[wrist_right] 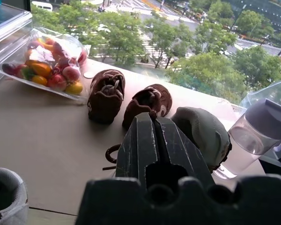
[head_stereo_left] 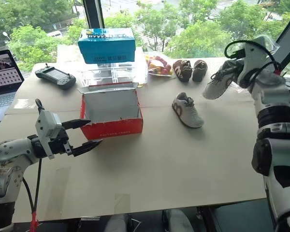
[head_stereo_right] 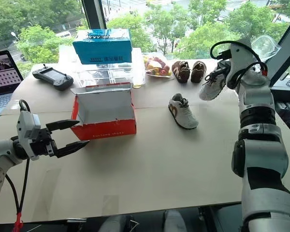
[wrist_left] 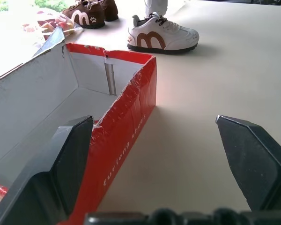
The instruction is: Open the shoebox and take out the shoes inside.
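Observation:
The red shoebox stands open near the table's middle left, its grey-white inside showing nothing and its lid folded back. One white sneaker with a brown side logo lies on the table to the right of the box. The other white sneaker hangs tilted in the air at the far right, with my right gripper shut on it. My left gripper stands open just off the box's near left corner. In the left wrist view one finger sits by the red front wall.
A teal-blue box rests on a clear plastic container behind the shoebox. Along the window edge lie a bag of fruit, dark brown shoes and a clear jug. A controller and a laptop sit far left.

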Controlling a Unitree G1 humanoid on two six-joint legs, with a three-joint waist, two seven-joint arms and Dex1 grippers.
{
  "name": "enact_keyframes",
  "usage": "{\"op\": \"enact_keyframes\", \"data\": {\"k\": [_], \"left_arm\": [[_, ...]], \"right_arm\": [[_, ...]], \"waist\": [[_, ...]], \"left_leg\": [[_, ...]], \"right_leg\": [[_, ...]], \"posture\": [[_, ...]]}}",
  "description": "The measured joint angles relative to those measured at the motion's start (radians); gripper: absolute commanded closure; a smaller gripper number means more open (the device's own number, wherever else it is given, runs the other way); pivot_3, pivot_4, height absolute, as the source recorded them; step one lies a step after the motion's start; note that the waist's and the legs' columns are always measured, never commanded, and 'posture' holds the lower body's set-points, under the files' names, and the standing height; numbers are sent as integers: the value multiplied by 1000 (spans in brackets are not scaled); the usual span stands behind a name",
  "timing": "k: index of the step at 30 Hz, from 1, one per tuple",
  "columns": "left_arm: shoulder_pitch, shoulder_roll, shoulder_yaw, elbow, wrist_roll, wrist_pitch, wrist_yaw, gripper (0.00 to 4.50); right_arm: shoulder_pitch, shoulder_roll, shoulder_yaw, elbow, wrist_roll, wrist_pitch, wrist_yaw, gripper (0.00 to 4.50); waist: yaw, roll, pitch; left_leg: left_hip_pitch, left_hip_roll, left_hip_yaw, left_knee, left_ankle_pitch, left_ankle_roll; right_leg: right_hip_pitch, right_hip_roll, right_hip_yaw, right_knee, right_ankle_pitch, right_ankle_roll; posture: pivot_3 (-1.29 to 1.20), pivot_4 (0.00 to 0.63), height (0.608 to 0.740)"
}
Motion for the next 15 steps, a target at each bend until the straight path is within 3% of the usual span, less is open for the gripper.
{"op": "enact_keyframes", "data": {"k": [15], "left_arm": [[-2,0,-1,0,-2,0,-1,0]], "right_arm": [[-17,-37,-32,-117,19,95,9,4464]], "waist": [[-1,0,0]], "left_leg": [[0,0,0,0,0,0]], "right_leg": [[-1,0,1,0,0,0]], "posture": [[0,150,740]]}}
